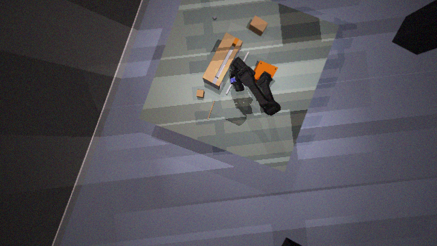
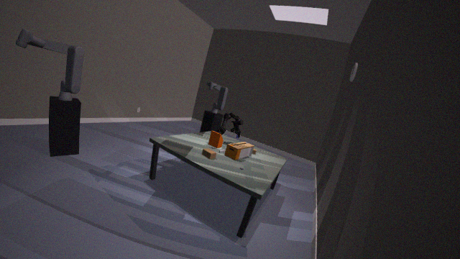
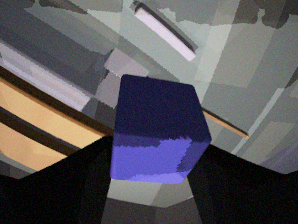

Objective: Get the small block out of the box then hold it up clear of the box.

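The blue block [image 1: 233, 80] [image 2: 237, 136] [image 3: 157, 120] is held between the fingers of my gripper [image 3: 148, 144], raised above the table [image 1: 177, 102] [image 2: 251, 176]. In the wrist view the block fills the middle, with a dark finger on each side. The wooden box [image 1: 214, 63] [image 2: 233, 152] [image 3: 20, 107] stands upright on the table. From above, the block appears beside the box's front, near its lower end; the exact gap and height are hard to tell. The box's inside is mostly hidden.
An orange block [image 1: 265, 69] [image 2: 215, 139] stands by the arm. A brown block [image 1: 258, 25] [image 2: 209, 154], a small brown cube [image 1: 200, 93] and a thin stick [image 1: 211, 110] [image 3: 227, 124] lie around the box. A pale bar [image 1: 228, 89] shows beside the arm.
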